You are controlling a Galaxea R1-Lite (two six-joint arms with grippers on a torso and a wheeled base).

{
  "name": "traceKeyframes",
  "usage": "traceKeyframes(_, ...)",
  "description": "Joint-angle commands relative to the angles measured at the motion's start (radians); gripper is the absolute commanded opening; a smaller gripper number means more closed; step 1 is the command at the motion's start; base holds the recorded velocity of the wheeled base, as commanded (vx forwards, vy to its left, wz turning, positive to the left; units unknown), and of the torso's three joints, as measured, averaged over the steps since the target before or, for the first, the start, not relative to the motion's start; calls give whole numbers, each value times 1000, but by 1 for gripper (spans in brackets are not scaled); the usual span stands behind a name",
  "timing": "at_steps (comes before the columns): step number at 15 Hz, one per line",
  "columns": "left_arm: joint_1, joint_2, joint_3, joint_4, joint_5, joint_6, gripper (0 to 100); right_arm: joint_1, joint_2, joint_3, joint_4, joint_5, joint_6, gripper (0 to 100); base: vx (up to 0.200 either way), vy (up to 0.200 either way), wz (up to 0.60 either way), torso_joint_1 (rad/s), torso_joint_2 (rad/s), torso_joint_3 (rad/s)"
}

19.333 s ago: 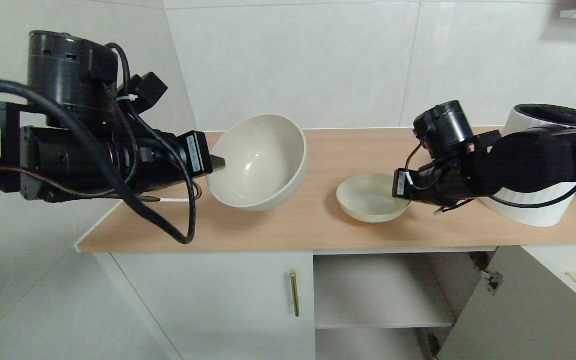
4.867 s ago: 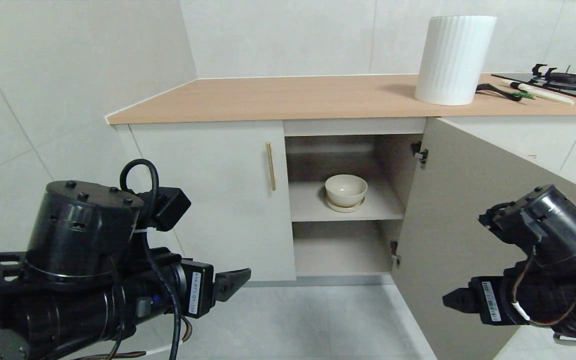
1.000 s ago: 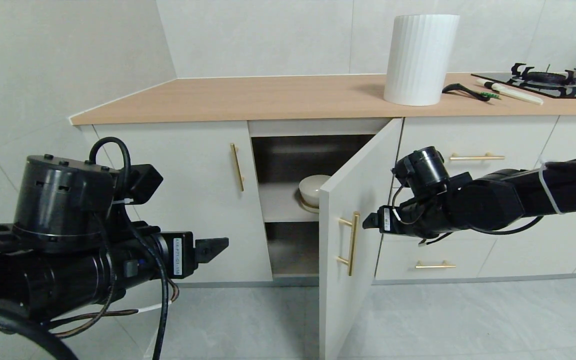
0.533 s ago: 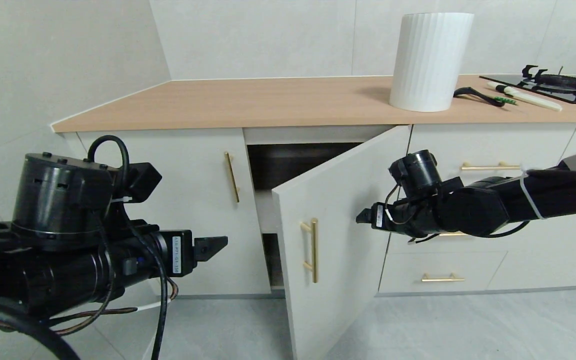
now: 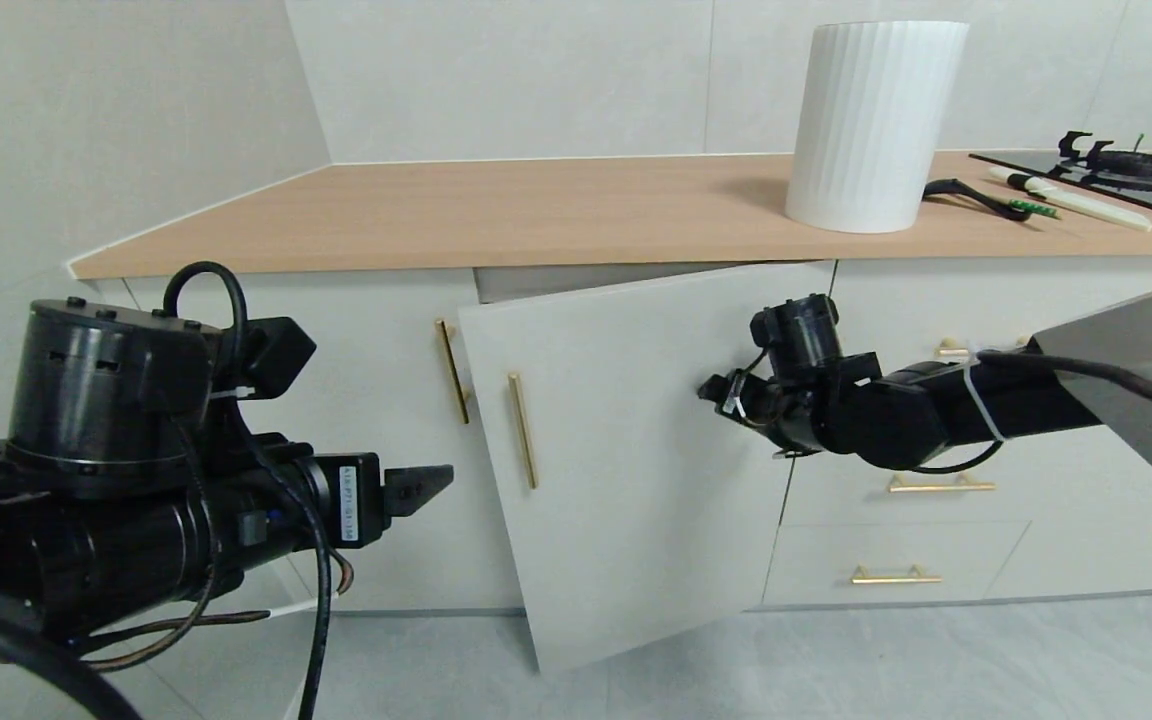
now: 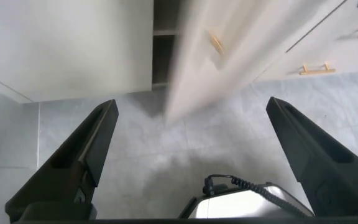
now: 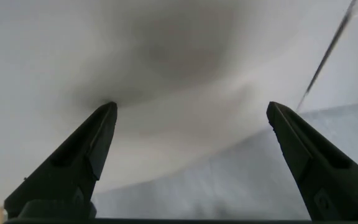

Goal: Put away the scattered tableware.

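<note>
Kitchen: countertop (image 5: 496, 215), cabinets (image 5: 626, 450), gas hob (image 5: 1126, 165)

The bench (image 5: 536, 210) runs across the upper half of the frame. At upper right a tall container (image 5: 874, 125) stands on it, with utensils (image 5: 1076, 205) lying just to its right and a stove (image 5: 1126, 165) at the far right edge. Below the bench, at centre, a cabinet door (image 5: 636, 450) hangs slightly ajar, with drawers (image 5: 896, 555) to its right. The right tool (image 5: 711, 390) is close against the door's right part. The left tool (image 5: 431, 485) is at lower left, apart from the door.
</note>
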Motion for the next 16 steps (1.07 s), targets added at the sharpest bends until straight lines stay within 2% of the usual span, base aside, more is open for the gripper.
traceKeyframes(1,1,-1,0,0,0,-1,100,0,80,-76,-12,-53,31,100,0,0,0,0,0,0)
traceKeyframes(12,1,3,1,0,0,-1,100,-49,112,-165,-34,-137,91,100,0,0,0,0,0,0)
traceKeyframes(16,1,5,1,0,0,-1,100,-50,65,-132,-24,-134,89,100,0,0,0,0,0,0)
